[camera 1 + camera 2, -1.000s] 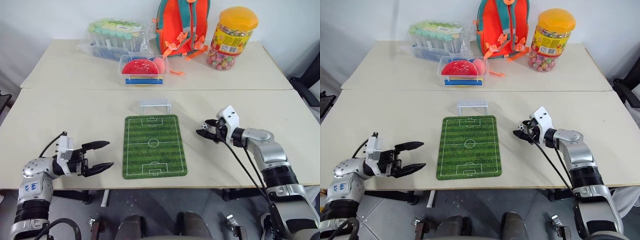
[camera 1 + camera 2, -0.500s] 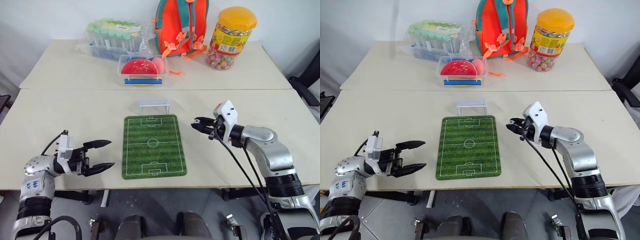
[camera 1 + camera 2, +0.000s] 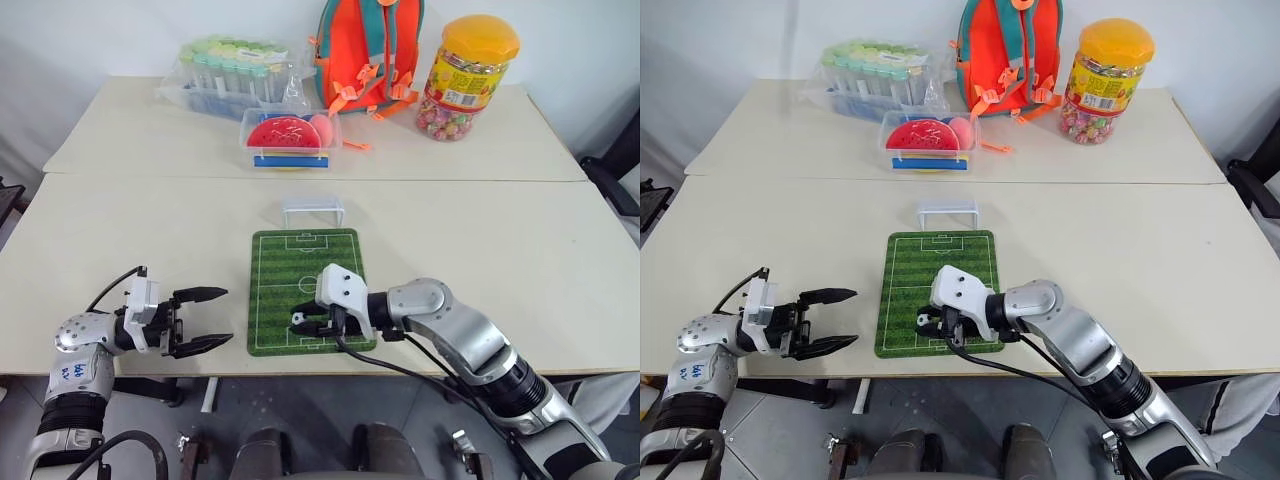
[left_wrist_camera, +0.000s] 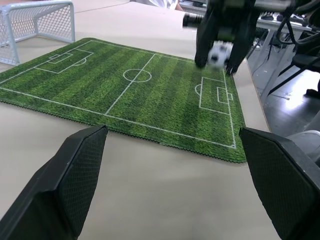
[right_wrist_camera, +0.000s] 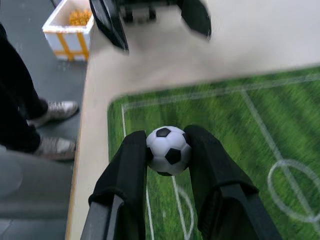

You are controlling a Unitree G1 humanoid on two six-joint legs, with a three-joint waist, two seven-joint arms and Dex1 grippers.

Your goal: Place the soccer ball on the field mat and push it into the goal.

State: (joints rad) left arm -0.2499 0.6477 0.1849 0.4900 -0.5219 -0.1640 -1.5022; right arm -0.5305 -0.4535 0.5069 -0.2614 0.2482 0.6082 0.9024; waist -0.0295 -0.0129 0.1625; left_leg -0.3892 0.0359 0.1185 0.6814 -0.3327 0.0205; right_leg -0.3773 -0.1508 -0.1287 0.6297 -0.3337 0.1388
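Looks like a robot test room or lab: two plain beige tables (image 3: 520,250) pushed together against a bare white wall (image 3: 120,30), staged with props — orange-and-teal backpack (image 3: 368,50), yellow-lidded candy jar (image 3: 468,75), clear rack of capped tubes (image 3: 232,72). Grey floor, yellow-taped white crate (image 5: 70,27) below.

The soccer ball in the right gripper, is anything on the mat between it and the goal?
Nothing visible. The soccer ball is pinched in the right gripper over the near end of the field mat; bare green runs from there to the goal at the far end.
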